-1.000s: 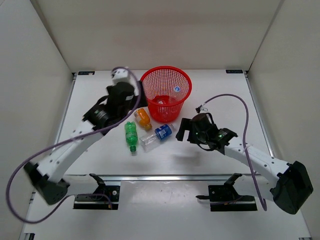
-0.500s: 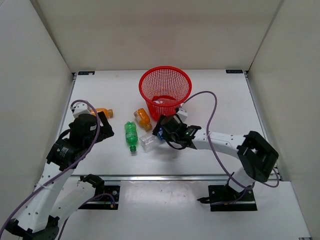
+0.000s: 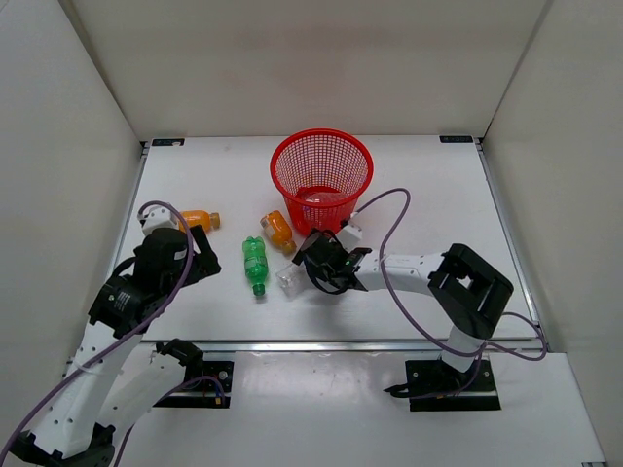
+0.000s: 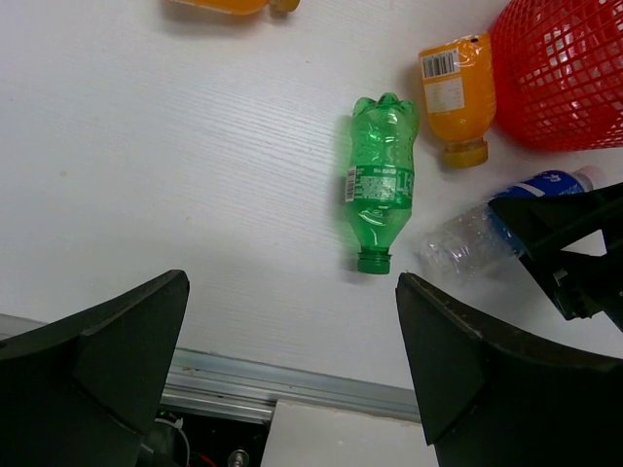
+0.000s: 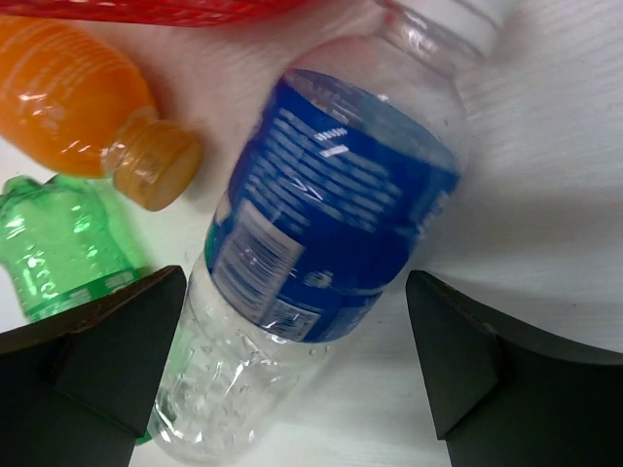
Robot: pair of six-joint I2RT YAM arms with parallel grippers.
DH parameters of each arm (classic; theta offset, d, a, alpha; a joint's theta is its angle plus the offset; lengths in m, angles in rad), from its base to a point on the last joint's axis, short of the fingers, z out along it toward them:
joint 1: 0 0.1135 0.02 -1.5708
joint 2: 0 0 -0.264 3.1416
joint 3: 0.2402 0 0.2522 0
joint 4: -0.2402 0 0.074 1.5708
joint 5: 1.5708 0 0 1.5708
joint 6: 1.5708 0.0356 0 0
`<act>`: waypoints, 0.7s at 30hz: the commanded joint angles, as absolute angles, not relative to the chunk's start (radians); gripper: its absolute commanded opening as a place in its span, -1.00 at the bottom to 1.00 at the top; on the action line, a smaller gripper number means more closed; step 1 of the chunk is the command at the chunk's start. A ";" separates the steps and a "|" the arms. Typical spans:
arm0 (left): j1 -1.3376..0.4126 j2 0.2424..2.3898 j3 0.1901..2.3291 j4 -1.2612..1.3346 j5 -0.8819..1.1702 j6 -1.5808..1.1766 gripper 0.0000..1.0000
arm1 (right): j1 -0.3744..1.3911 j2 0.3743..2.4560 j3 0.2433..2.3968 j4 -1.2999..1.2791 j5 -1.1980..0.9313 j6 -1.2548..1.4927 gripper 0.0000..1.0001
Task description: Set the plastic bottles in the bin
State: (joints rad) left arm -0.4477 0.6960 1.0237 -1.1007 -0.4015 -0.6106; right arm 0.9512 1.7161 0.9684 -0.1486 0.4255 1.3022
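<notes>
The red mesh bin (image 3: 322,173) stands at the back middle, with something clear lying in its bottom. A green bottle (image 3: 254,264), an orange bottle (image 3: 278,231) and a clear bottle with a blue label (image 3: 289,279) lie in front of it; a second orange bottle (image 3: 200,219) lies to the left. My right gripper (image 3: 313,265) is open, its jaws straddling the blue-label bottle (image 5: 331,224) without squeezing it. My left gripper (image 3: 200,257) is open and empty, above the table to the left of the green bottle (image 4: 382,180).
The bin wall (image 4: 565,68) is close behind the orange bottle (image 4: 456,92) and the blue-label bottle (image 4: 487,233). The table's metal front rail (image 4: 292,389) runs just below my left gripper. White walls enclose the table on three sides.
My left arm has pulled back from the bin to the near left, uncovering the left orange bottle. My right gripper has moved left and down onto the blue-label bottle.
</notes>
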 commanded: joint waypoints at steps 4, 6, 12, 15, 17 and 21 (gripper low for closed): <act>-0.442 0.693 1.023 -1.117 -0.402 -0.623 0.98 | 0.948 1.723 0.965 -0.172 0.508 1.345 0.74; -0.443 0.692 1.026 -1.123 -0.400 -0.623 0.97 | 0.950 1.704 0.953 -0.198 0.535 1.339 0.62; -0.440 0.698 1.014 -1.117 -0.406 -0.630 0.98 | 0.904 1.557 0.806 -0.224 0.558 1.374 0.06; -0.433 0.690 0.993 -1.100 -0.407 -0.649 0.95 | 0.858 1.410 0.682 -0.181 0.592 1.307 -0.50; -0.426 0.686 0.956 -1.066 -0.397 -0.661 0.97 | 0.821 1.319 0.649 -0.230 0.621 1.282 -0.51; -0.414 0.735 0.905 -1.032 -0.344 -0.663 0.97 | 0.664 1.134 0.629 -0.256 0.603 1.028 -0.58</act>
